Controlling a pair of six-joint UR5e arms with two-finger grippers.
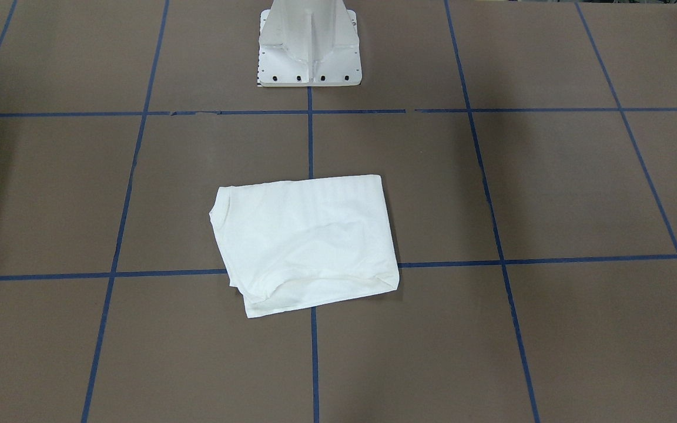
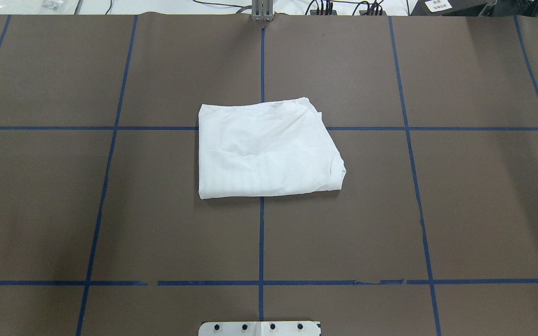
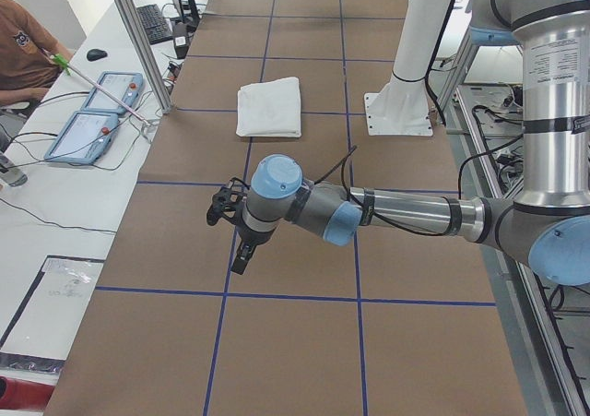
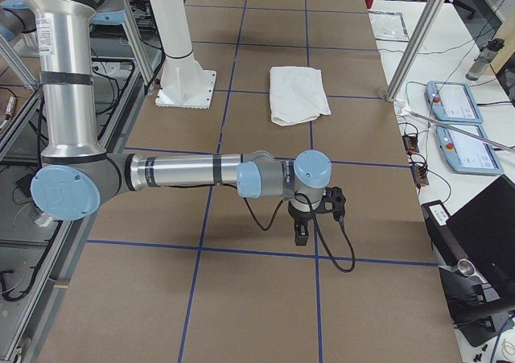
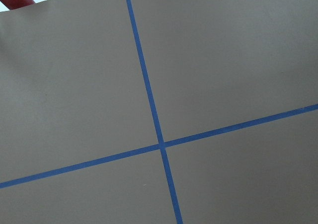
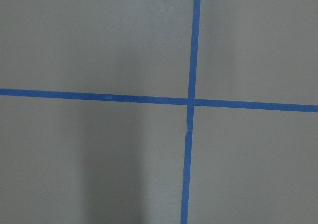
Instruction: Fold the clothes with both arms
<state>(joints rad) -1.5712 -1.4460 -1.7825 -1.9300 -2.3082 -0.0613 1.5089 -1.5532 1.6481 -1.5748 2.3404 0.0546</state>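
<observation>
- Left hand (image 3: 240,259): hanging over the counter (image 2: 157,224), fingers pointing down, nothing visibly held; how far open cannot be told from the side view.
- Right hand (image 4: 302,233): same downward posture over the opposite end of the counter, nothing visibly held; opening likewise cannot be told.
- White T-shirt (image 2: 269,149): folded into a compact rectangle, flat on the counter, between the two hands and well apart from both.
- Ribbed collar (image 2: 340,171): at the folded edge facing the right hand.
- Below both wrist cameras: mostly brown surface and crossing blue tape lines (image 5: 149,100).

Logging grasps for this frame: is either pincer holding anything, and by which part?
Nothing. The folded T-shirt lies free; left pincer and right pincer hang well away.
</observation>
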